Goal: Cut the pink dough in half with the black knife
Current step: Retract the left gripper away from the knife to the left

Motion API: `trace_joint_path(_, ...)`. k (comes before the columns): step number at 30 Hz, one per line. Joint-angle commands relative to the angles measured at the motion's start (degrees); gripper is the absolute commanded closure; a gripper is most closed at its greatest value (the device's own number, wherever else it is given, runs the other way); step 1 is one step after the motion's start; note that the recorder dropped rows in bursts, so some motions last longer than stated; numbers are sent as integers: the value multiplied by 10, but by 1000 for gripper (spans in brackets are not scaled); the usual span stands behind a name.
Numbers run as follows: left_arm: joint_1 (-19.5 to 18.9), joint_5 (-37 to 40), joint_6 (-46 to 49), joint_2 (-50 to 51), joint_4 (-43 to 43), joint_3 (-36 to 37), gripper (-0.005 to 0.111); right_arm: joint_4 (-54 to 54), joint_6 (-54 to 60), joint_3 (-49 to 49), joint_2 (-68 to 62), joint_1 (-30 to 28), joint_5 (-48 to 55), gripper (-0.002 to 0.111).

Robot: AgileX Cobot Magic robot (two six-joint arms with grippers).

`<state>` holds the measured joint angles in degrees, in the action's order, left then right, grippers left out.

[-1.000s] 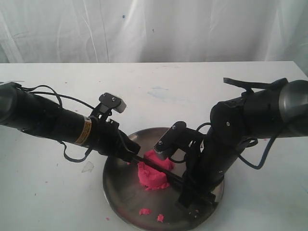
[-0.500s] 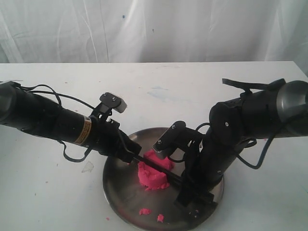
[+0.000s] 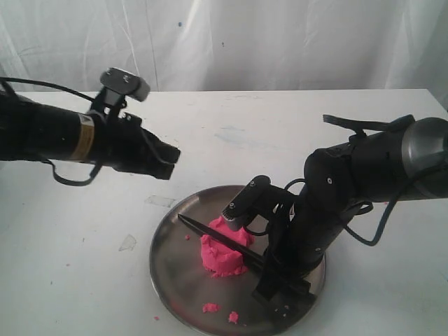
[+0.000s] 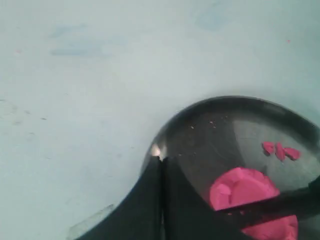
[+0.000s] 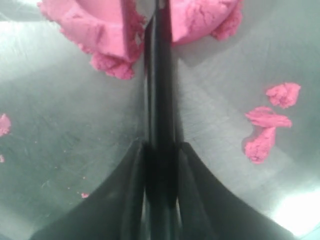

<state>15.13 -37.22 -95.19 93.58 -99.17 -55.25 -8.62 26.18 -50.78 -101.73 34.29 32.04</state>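
A white table (image 3: 294,119) runs back to a white curtain (image 3: 280,42). Nearest, a steel plate (image 3: 165,269) carries 2 pink crumbs (image 3: 210,307) at its 6 o'clock. At 4 o'clock the right gripper (image 5: 160,150) is clamped on the knife (image 3: 210,232), a finger on each side of the handle. Its arm comes in from the right and bends steeply down at the wrist onto the plate. The knife runs from there toward 10 o'clock, its tip short of the rim. The blade sits in a cleft in the dough (image 3: 220,257), pink on both sides; the lump lies at the plate's centre. Whether it is cut through, I cannot tell. Farther off, past the rim at 11 o'clock, the left gripper (image 3: 170,155) hovers above the table on a nearly level arm, fingers pressed together and holding nothing.
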Motion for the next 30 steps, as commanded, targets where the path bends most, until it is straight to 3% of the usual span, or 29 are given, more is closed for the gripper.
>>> trace_joint_path(1, -43, 67, -6, -100, -8, 40, 107, 9, -4, 6, -13, 0, 11, 108)
trace_joint_path(9, -126, 185, 21, -204, -8, 151, 107, 12, -28, 5, -13, 0, 11, 108)
trace_joint_path(14, -129, 281, 20, -231, 28, 179, 107, 53, -102, -2, -13, 0, 13, 108)
trace_joint_path(22, -127, 274, 20, -238, 41, 179, 107, 113, -202, -8, -12, 0, 5, 108)
trace_joint_path(30, -127, 262, 20, -238, 46, 179, 107, 114, -208, -8, -12, 0, -6, 108)
